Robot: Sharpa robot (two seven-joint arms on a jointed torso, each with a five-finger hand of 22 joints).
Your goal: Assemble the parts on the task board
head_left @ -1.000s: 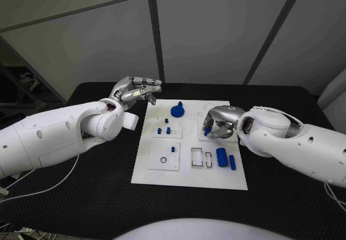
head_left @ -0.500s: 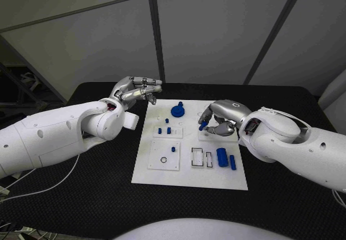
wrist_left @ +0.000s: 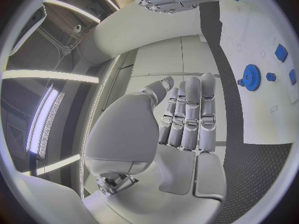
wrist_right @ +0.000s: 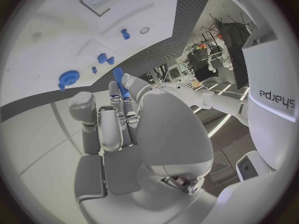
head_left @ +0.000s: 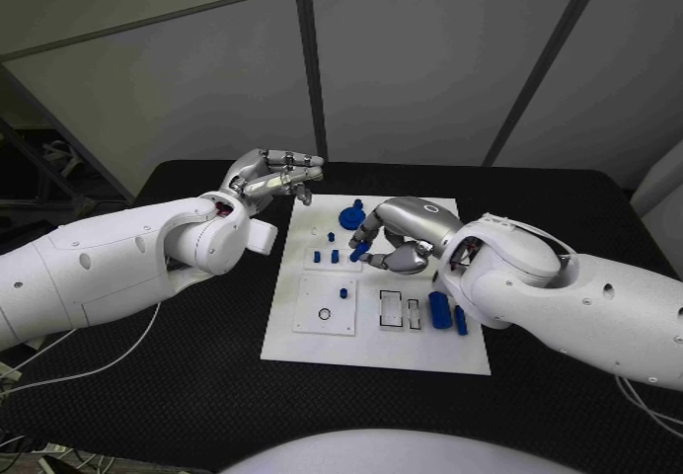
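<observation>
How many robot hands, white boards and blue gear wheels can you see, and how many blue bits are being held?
Robot hands: 2, the left hand and the right hand
White board: 1
Blue gear wheel: 1
Blue part held by the right hand: 1
Total: 5

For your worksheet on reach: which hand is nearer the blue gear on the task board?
Right hand, just beside the blue gear. The left hand hovers off the task board's far corner.
</observation>
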